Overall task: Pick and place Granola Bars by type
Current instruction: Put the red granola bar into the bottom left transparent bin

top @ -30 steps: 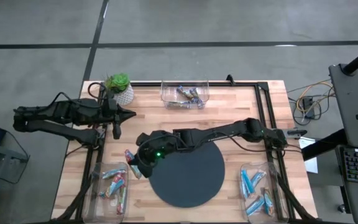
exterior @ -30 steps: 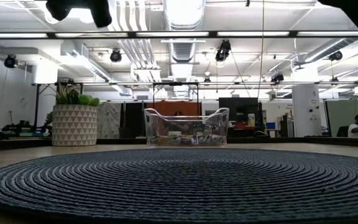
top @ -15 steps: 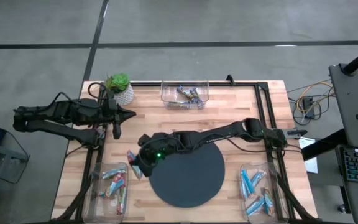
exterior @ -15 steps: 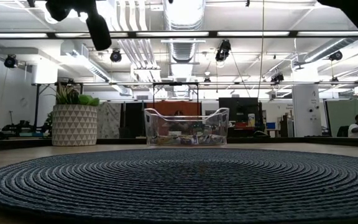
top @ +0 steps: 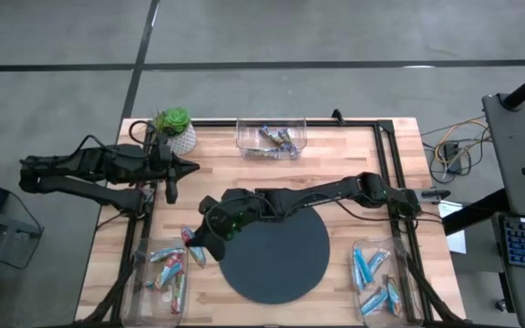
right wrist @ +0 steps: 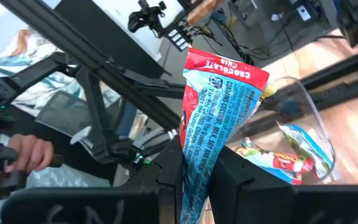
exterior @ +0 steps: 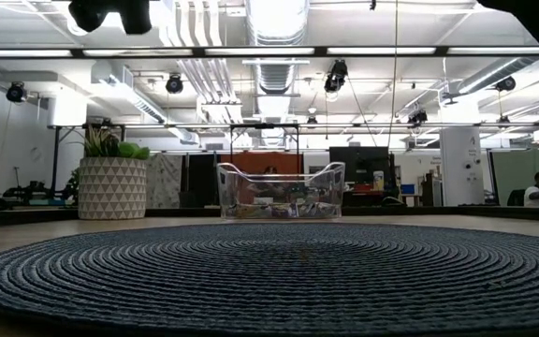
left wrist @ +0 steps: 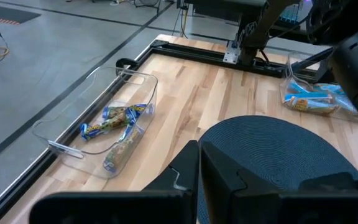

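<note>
My right gripper [top: 200, 244] reaches across the dark round mat [top: 276, 260] to its left edge, beside the near-left clear bin [top: 144, 260]. It is shut on a granola bar [right wrist: 219, 106] in a light-blue wrapper with a red end, which also shows in the high view [top: 192, 248]. The near-left bin holds several red-and-blue bars [top: 167, 271]. The far bin [top: 244, 146] holds darker mixed bars [top: 276, 138]. The near-right bin [top: 358, 248] holds blue bars [top: 372, 273]. My left gripper [top: 170, 189] waits shut and empty at the table's left, near the plant. My right gripper pinches the bar between its two fingers by its lower part [right wrist: 194, 177]. The bar runs along the fingers and sticks out past their tips, with its red end [right wrist: 229, 65] farthest from the gripper. It is lifted clear of the table.
A potted plant [top: 175, 128] stands at the far left corner. A black frame rail [top: 386, 155] runs along the table's far and right sides. Bare wood [top: 244, 178] lies between the mat and the far bin.
My right gripper has shifted slightly toward the near-left bin with the bar, and its wrist has turned a little. The bar stays pinched and clear of the table.
</note>
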Controlling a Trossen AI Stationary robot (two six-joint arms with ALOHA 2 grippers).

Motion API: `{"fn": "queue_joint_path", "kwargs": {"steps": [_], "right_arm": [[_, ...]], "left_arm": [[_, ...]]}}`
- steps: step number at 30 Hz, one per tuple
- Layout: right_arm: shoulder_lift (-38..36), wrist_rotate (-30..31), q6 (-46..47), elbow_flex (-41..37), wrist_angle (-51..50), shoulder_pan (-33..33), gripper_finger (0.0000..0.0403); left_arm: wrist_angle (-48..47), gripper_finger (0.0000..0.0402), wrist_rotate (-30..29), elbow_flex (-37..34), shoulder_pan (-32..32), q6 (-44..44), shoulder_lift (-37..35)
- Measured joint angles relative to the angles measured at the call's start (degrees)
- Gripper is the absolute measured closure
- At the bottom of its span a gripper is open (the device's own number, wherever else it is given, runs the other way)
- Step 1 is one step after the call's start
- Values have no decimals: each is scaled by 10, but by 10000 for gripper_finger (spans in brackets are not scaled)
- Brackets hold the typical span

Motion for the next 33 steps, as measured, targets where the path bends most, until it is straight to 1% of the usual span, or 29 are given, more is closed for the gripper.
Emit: {"fn": "queue_joint_path", "kwargs": {"steps": [9,17,20,24,26,28,31,33], "right_arm": [[0,-4,-33,16,-5,0,360],[0,-4,-35,14,-48,0,360],[0,-4,-35,14,-47,0,360],[0,-2,-37,14,-47,0,360],[0,1,-43,14,-47,0,360],[0,11,-48,11,-45,1,360],[0,41,-46,1,-45,2,360],[0,56,-38,-5,-45,2,360]], "left_arm": [[0,402,0,0,0,9,0],[-3,402,8,0,0,8,0],[-21,402,38,0,0,8,0],[-60,402,41,0,0,0,0],[-73,402,29,0,0,0,-2],[-79,402,2,0,0,0,-3],[-81,402,-40,0,0,0,-3],[-81,402,-58,0,0,0,-3]]}}
